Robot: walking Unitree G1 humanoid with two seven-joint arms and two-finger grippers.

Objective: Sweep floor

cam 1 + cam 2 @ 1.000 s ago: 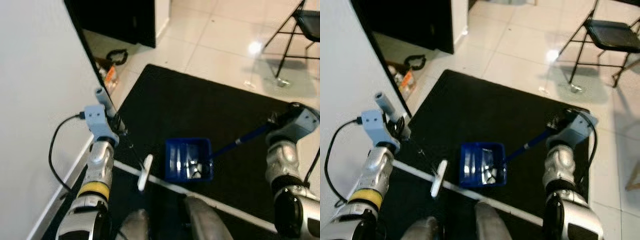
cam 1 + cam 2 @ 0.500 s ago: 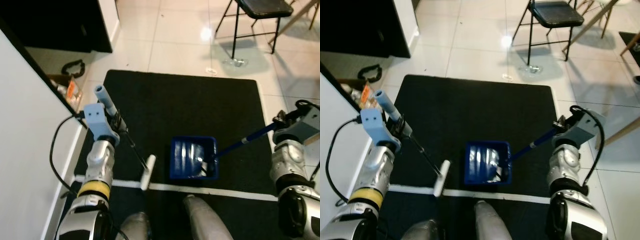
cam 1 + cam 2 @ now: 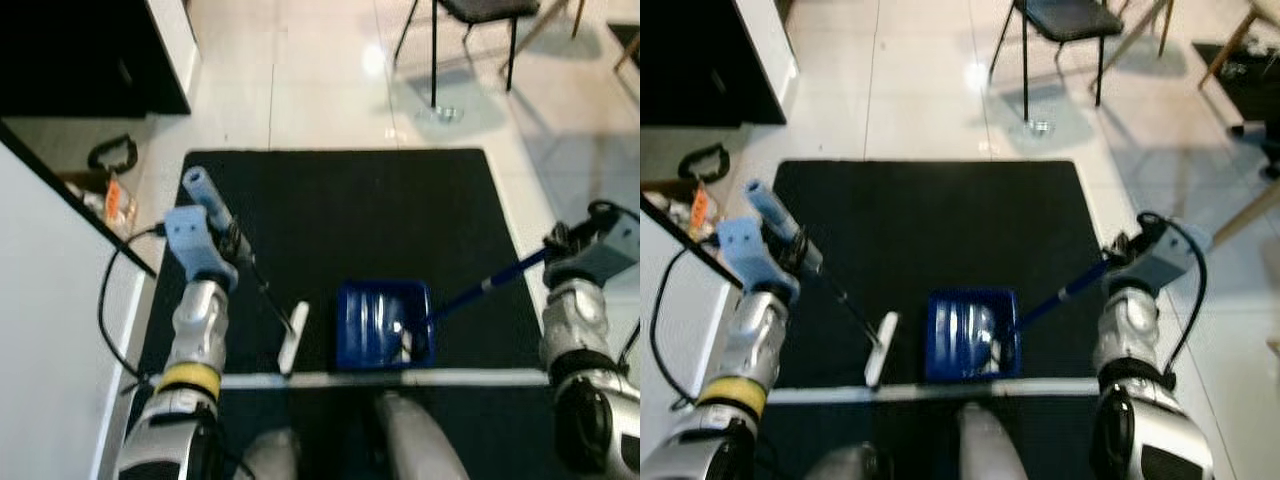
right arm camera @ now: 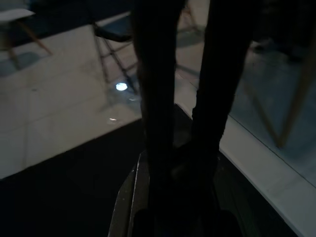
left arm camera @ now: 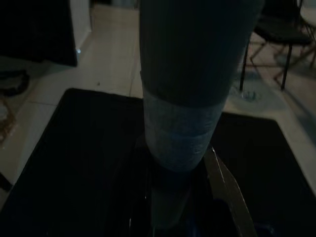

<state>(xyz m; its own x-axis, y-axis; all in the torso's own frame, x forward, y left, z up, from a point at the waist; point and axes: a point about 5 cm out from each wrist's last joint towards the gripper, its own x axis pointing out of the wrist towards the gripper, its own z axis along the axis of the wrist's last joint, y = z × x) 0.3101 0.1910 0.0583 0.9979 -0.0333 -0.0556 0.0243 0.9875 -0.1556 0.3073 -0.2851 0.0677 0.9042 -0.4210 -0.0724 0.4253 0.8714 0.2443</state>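
Seen from the robot's head, both eye views look steeply down over a black mat [image 3: 340,230] on pale tile, sharing the blue dustpan [image 3: 970,335], the folding chair [image 3: 1060,30] at the far side and both silver arms. The left wrist camera sits close behind a broom handle [image 5: 190,79], facing out across the same mat. The right wrist camera, very dark, looks past the two dark bars of the dustpan's handle end toward the tiles and chair legs.
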